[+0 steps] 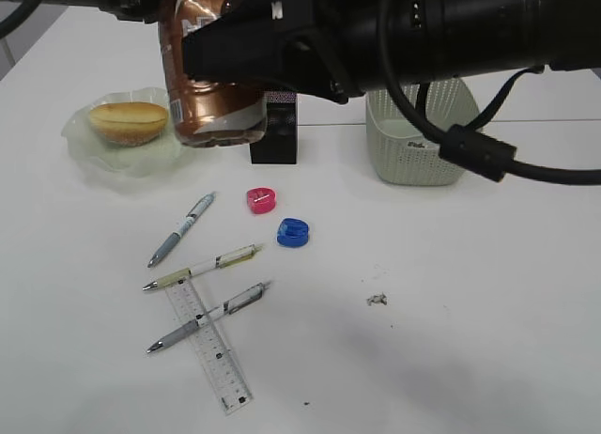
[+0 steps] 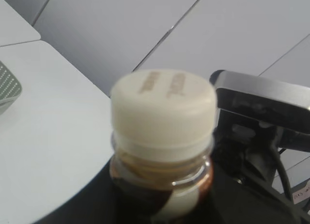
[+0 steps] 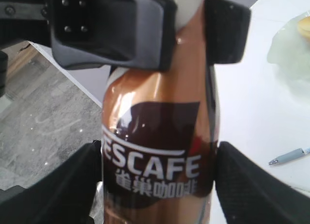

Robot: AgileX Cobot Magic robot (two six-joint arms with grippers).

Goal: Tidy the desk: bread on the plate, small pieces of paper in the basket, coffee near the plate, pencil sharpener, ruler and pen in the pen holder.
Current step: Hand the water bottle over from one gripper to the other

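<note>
The brown Nescafe coffee bottle point(image 1: 211, 68) hangs in the air just right of the plate point(image 1: 89, 157), which holds the bread point(image 1: 129, 121). My left gripper point(image 2: 162, 195) is shut on the bottle below its white cap point(image 2: 163, 112). My right gripper point(image 3: 159, 175) straddles the label lower down, its pads point(image 3: 242, 185) slightly off the sides. Pink point(image 1: 262, 201) and blue point(image 1: 293, 232) pencil sharpeners, three pens point(image 1: 202, 267) and the clear ruler point(image 1: 211, 349) lie on the table. A paper scrap point(image 1: 377, 300) lies at the right. The black pen holder point(image 1: 274, 133) stands behind.
A pale green basket point(image 1: 418, 143) stands at the back right beside the pen holder. Both black arms point(image 1: 423, 30) and a thick cable point(image 1: 526, 166) cross the top of the exterior view. The table edge runs close behind the bottle in the left wrist view.
</note>
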